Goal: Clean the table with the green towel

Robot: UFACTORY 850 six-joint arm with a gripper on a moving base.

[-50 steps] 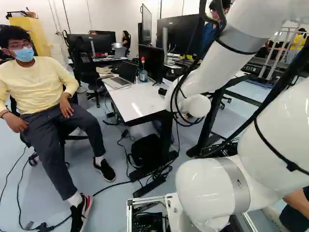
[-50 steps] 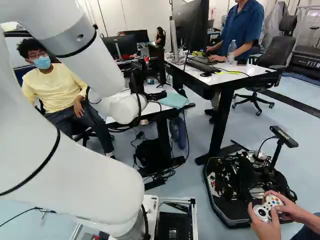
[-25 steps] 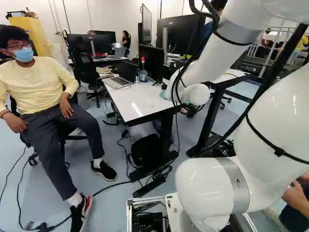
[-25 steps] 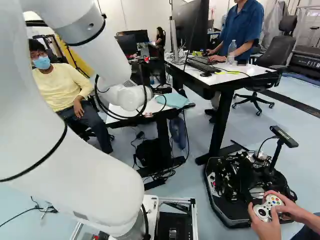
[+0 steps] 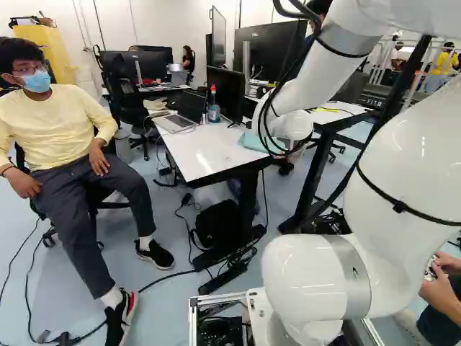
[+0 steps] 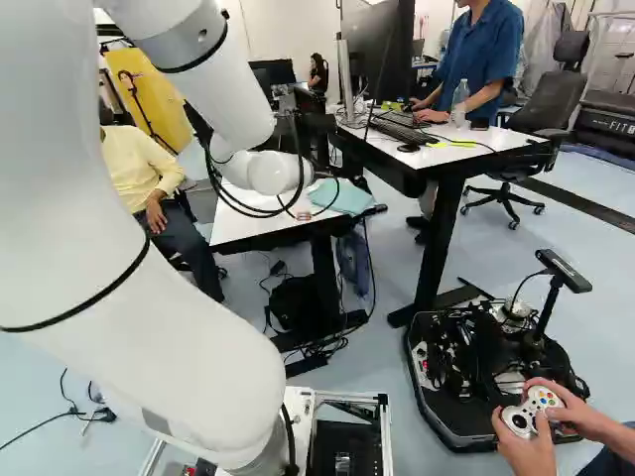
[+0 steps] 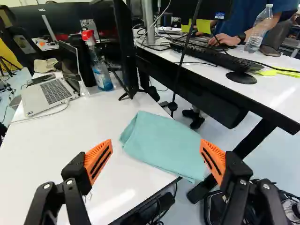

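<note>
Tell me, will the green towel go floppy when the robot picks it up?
The green towel will probably droop, because it's soft-looking folded cloth. It seems light, being thin, and likely won't roll, since it lies flat.

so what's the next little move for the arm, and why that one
I'd ease the gripper forward and down toward the green towel. Its fingers stand wide open, and the towel lies ungripped ahead of them, at the edge of the white table.

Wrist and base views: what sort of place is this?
Probably a robotics lab: a laptop on the white table, a large monitor beyond, and hands holding a game controller beside a cable-packed base.
</note>
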